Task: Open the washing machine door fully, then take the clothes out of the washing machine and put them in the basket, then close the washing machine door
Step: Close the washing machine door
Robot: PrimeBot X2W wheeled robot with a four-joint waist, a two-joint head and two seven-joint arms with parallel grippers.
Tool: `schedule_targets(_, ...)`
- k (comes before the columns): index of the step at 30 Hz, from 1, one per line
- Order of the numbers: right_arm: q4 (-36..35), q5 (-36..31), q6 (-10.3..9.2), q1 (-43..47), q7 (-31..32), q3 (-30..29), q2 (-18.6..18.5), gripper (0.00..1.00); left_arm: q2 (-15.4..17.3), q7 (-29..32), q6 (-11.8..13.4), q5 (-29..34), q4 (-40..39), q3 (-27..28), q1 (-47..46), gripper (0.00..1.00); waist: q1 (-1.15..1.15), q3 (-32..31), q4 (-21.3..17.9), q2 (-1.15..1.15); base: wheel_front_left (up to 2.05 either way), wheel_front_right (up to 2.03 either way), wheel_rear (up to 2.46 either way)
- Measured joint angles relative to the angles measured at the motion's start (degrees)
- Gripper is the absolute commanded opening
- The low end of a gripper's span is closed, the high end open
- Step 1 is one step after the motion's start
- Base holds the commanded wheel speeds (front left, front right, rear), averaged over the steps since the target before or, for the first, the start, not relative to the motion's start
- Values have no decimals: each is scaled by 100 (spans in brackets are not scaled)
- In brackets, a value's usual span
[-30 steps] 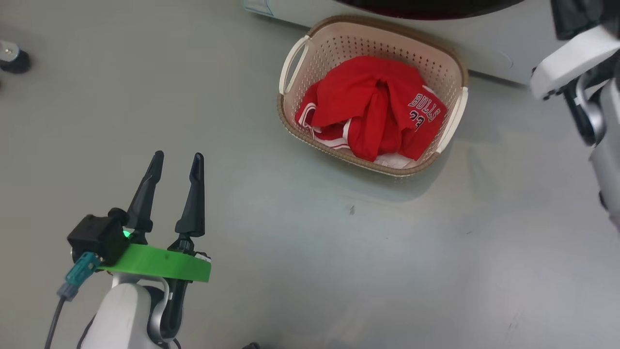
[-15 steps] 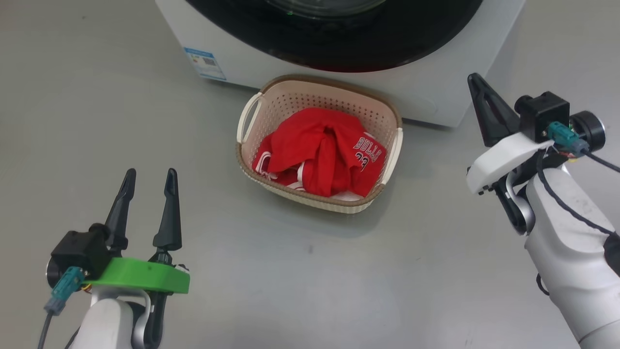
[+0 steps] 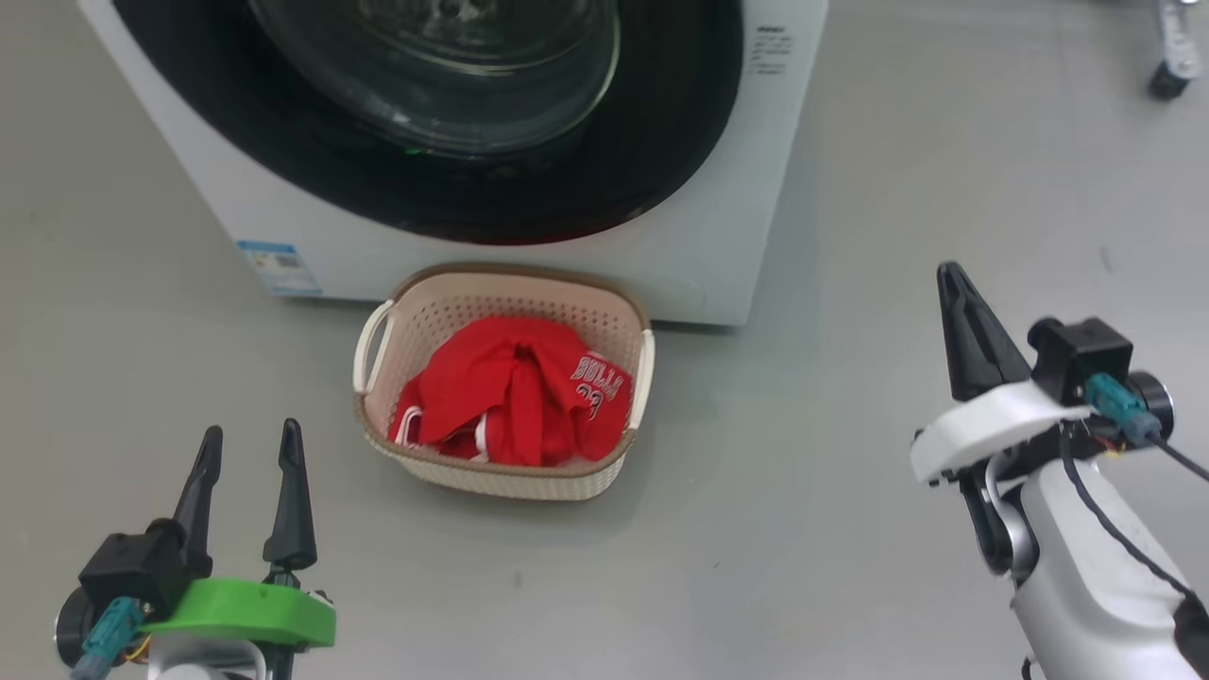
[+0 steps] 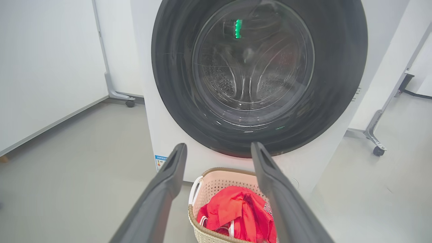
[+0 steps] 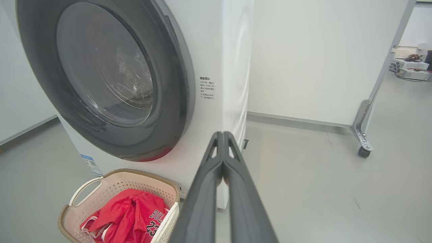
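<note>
The left tool (image 3: 250, 433) hung at the lower left of the head view. Its two dark fingers stood apart and held nothing, above the bare grey floor (image 3: 803, 548). The right tool (image 3: 950, 279) stood at the lower right, its fingers pressed together along their length and likewise empty; the right wrist view confirmed this. Both tools were well apart from the basket (image 3: 529, 484).

Beyond and between them, the basket sat on the floor just in front of the washing machine (image 3: 704, 255). Whether its far rim touched the machine's front could not be determined. The clothes (image 3: 505, 401) lay bundled inside the basket, red with white trim, with the "BULLS" lettering turned upward on the side toward the right arm.

The washing machine stood behind the basket, with a blue label (image 3: 279, 268) low on its white front. The washing machine door (image 3: 661, 123) was shut flat against that front. The steel drum (image 4: 249, 81) was visible through its glass in the left wrist view. Farther off, a castor (image 4: 378, 151) of a white partition rested on the floor.
</note>
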Motion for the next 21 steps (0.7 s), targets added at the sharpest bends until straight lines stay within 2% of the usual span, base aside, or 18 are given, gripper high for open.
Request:
schedule_targets(4,-225,12,-102,460,0,-145,-1,0,0,0,0,13,-15,4,128,100,0,-229,-235,0,0,0,0)
schedule_targets(14,-835,12,-162,1294,0,-499,-24,0,0,0,0,30,-13,0,383,100,0,-584,-632,0,0,0,0)
schedule_targets(16,-946,10,-200,1417,0,-557,-24,40,0,0,0,30,-11,-30,393,100,0,-615,-665,0,0,0,0)
schedule_targets(17,-1002,9,-214,1473,-1,-581,-24,81,-4,0,0,8,-32,-33,393,100,0,-626,-675,0,0,0,0)
schedule_targets(18,-1050,2,-214,1522,0,-600,-25,100,-19,0,0,-12,-110,32,393,100,0,-633,-682,0,0,0,0)
schedule_targets(21,-1152,-113,-214,1651,-1,-613,-31,100,-4,0,0,-62,-127,53,394,100,0,-648,-691,0,0,0,0)
